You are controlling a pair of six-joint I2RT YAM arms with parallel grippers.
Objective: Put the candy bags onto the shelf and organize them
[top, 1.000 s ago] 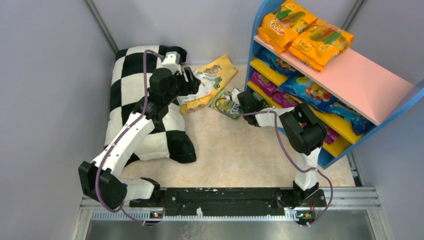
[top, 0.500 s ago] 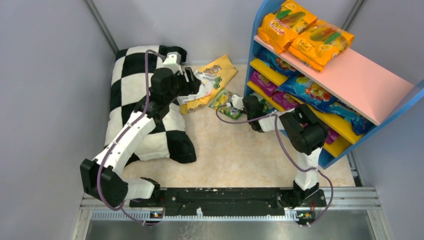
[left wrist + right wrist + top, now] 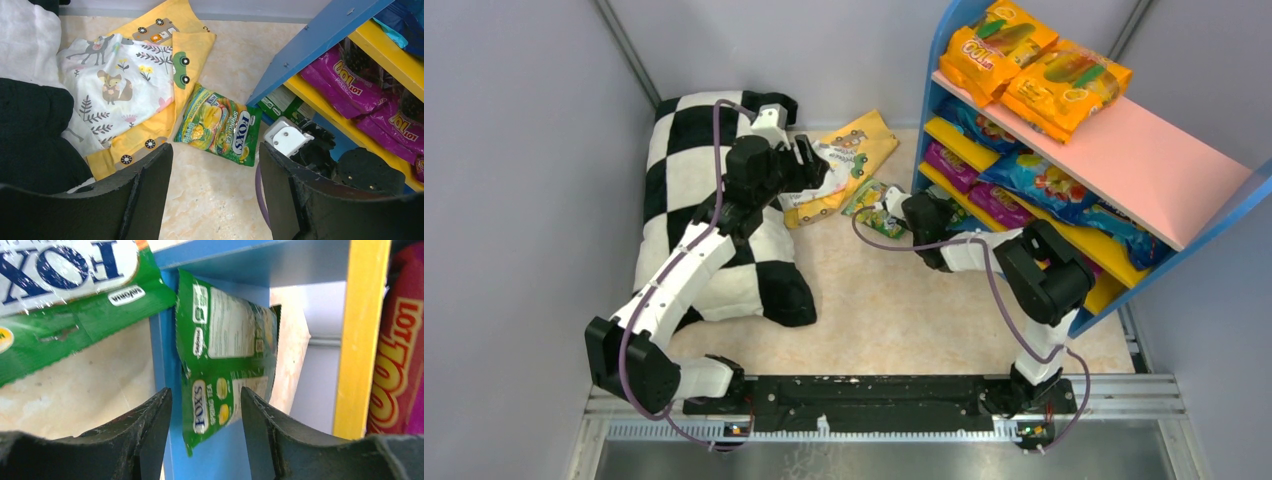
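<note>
A green candy bag (image 3: 871, 205) lies flat on the floor by the shelf's (image 3: 1144, 170) left end; it also shows in the left wrist view (image 3: 220, 124) and at the top left of the right wrist view (image 3: 60, 275). A second green bag (image 3: 225, 355) lies flat inside the shelf's bottom compartment, behind the blue post (image 3: 160, 350). My right gripper (image 3: 206, 425) is open and empty just in front of that bag, low by the post (image 3: 916, 205). My left gripper (image 3: 215, 195) is open and empty, hovering above the floor left of the loose bag (image 3: 809, 165). Orange bags (image 3: 1024, 60) lie on the pink top, blue (image 3: 1044, 185) and purple bags (image 3: 350, 85) on the yellow boards.
A black-and-white checkered pillow (image 3: 694, 200) fills the left side under my left arm. A yellow and white patterned cloth (image 3: 135, 85) lies between the pillow and the shelf. Grey walls close in left and behind.
My right gripper has shifted slightly by the shelf's left end and its elbow has swung right and nearer. The left arm has hardly moved.
</note>
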